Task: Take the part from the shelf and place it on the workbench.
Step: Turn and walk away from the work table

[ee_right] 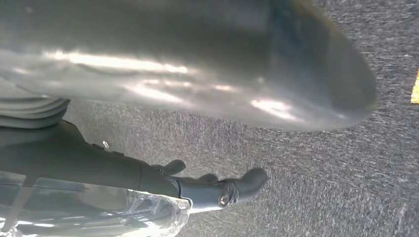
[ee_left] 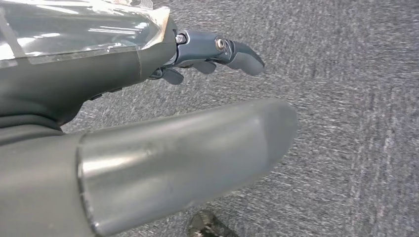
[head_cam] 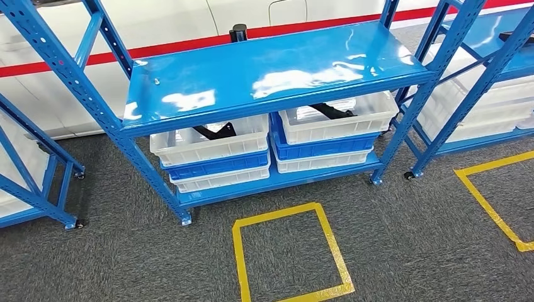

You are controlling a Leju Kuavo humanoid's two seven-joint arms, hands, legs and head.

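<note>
Your right hand [ee_right: 197,148] hangs above grey carpet [ee_right: 316,187], holding nothing; its thick grey thumb [ee_right: 222,64] stretches out, apart from the darker fingers [ee_right: 242,183], which reach forward; a scrap of yellow floor tape [ee_right: 415,86] shows beyond the thumb's tip.

The head view is taken from high up, facing forward and down onto the blue shelf [head_cam: 271,69] and the grey carpet [head_cam: 403,239]. Each wrist view is taken close behind its hand, facing down; the carpet is shared by all three.
</note>
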